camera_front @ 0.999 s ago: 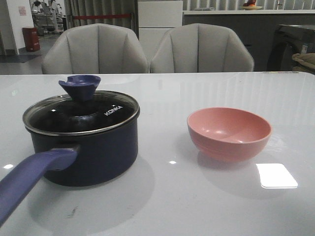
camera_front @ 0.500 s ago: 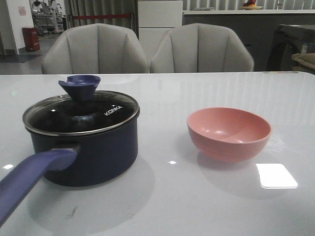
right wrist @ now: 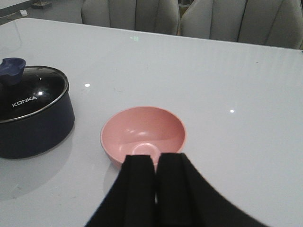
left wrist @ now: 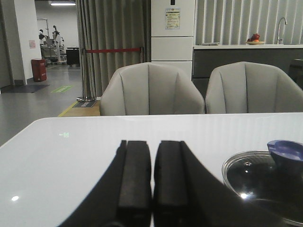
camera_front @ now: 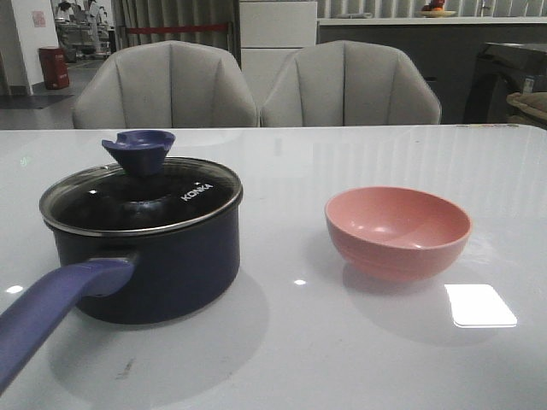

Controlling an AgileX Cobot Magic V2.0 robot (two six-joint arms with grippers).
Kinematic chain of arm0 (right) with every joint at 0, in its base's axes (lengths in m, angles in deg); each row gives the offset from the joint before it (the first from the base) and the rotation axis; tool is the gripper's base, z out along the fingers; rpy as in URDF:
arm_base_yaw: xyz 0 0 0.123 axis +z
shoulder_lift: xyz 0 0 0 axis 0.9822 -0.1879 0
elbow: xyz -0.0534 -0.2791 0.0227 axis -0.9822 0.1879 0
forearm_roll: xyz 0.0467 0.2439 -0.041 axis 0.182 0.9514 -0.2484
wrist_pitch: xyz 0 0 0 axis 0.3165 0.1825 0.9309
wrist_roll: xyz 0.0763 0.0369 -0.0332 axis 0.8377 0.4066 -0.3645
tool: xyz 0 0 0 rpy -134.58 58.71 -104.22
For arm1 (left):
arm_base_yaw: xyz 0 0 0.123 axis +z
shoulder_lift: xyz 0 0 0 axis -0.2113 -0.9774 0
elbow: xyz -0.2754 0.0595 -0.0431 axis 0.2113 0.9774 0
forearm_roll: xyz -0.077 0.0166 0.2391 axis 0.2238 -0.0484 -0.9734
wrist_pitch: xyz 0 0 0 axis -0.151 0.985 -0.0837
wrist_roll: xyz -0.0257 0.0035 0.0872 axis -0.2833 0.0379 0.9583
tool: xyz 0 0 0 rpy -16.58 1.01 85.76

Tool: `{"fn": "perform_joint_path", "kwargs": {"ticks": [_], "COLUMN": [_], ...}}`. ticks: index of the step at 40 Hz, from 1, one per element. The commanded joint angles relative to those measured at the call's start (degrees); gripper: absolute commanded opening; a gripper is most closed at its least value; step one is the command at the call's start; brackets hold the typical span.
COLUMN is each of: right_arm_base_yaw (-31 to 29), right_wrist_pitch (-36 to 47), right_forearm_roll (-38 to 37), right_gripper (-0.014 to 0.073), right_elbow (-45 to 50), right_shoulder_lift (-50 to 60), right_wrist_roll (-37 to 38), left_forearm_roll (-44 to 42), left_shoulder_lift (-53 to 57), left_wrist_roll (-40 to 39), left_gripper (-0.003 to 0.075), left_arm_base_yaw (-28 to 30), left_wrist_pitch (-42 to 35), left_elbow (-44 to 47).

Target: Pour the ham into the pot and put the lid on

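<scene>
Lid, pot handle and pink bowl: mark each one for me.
lid [camera_front: 184,192], front view, on the glass by the KONKA lettering.
pot handle [camera_front: 51,309], front view, midway along the purple-blue grip.
pink bowl [right wrist: 158,125], right wrist view, on its inner wall.

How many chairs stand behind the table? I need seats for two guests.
2. One chair stands behind the pot, the other chair behind the pink bowl. More could be out of frame.
</scene>
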Motion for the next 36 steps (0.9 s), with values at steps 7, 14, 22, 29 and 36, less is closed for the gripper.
{"fn": "perform_joint_path", "kwargs": {"ticks": [7,14,22,29,36], "right_arm_base_yaw": [0.0,-3.6,-11.0,-14.0,-14.0], "right_wrist_pitch": [4.8,10.5,14.7,14.5,14.7], "right_forearm_roll": [-0.4,-5.0,-6.4,-12.4,-15.3], "right_gripper": [0.0153,0.0153,0.0153,0.0153,0.0153], "right_elbow": [-1.7,1.2,9.5,14.8,16.9], "right_shoulder_lift": [-0.2,2.3,11.3,20.4,21.9], "right_wrist_roll": [-0.8,-0.8,0.4,7.8,12.4], "left_forearm_roll": [0.6,0.6,0.6,0.6,0.6], "left_shoulder_lift": [-0.5,-0.5,-0.5,-0.5,-0.5], "left_wrist_roll": [0.0,0.0,0.0,0.0,0.0], "left_gripper": [0.0113,0.0113,0.0113,0.0113,0.0113], "left_arm_base_yaw": [0.1,0.1,0.1,0.1,0.1], "left_wrist_pitch": [-4.6,-4.6,-4.6,-4.6,-4.6], "left_elbow": [1.8,1.8,1.8,1.8,1.8]}}
